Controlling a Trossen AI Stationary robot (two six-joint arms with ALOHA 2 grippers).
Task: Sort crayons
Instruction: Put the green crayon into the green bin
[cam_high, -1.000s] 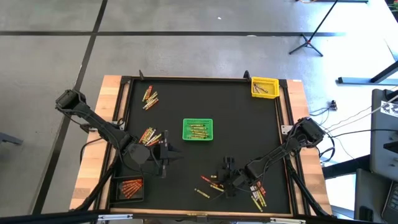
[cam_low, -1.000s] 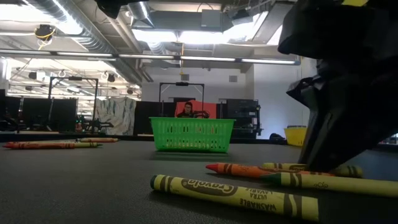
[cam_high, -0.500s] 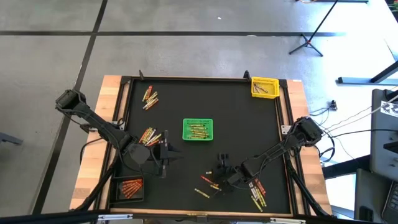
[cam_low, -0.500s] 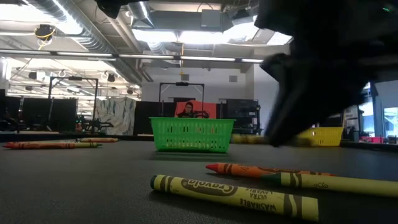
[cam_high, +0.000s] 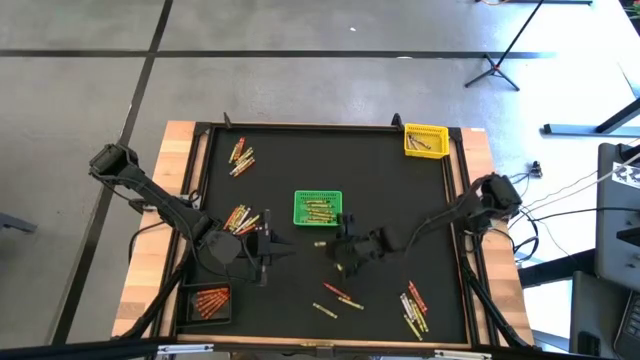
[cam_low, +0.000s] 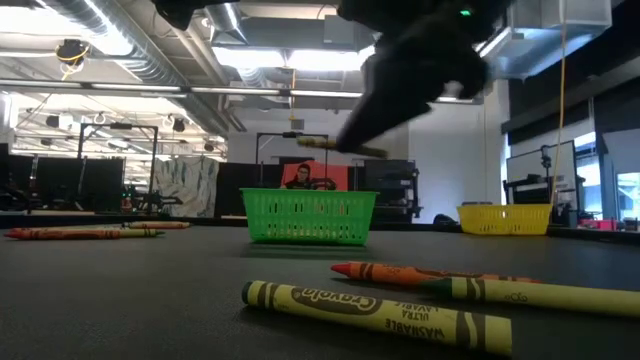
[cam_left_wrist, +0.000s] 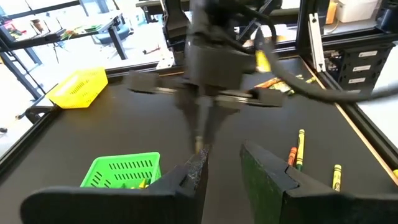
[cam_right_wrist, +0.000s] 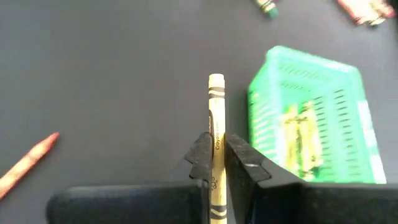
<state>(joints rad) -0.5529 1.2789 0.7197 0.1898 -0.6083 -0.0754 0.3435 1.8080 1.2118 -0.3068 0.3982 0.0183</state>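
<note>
Crayons are what I am sorting, and the one that matters now is an olive-yellow crayon (cam_right_wrist: 216, 134) pinched across its middle in my right claw (cam_right_wrist: 216, 155), whose fingers are closed narrow on it. The right wrist view shows it pointing forward past the fingertips. I judge it is held mid-length so it stays level and can drop cleanly. The claw hangs above the tabletop (cam_high: 400, 200) just beside the green basket (cam_high: 318, 208), which sits near the middle and already holds yellow-green crayons; that match in colour is, I think, why it is carried here.

On the held crayon's paper wrapper there is small dark print, too fine for me to read. In the low view a yellow crayon (cam_low: 375, 315) lying nearest the camera reads "Crayola", with smaller wording upside down beneath it that I cannot make out with confidence. Behind it lie an orange crayon (cam_low: 400, 272) and another yellow one.

Further out, loose crayons lie in small groups: near the far left corner, beside the left arm, and along the near right edge. A yellow basket (cam_high: 424, 140) sits at the far right corner and a black tray (cam_high: 207, 301) with red-orange crayons at the near left.

My left claw (cam_left_wrist: 221, 165) waits left of centre, fingers part-open and holding nothing.
</note>
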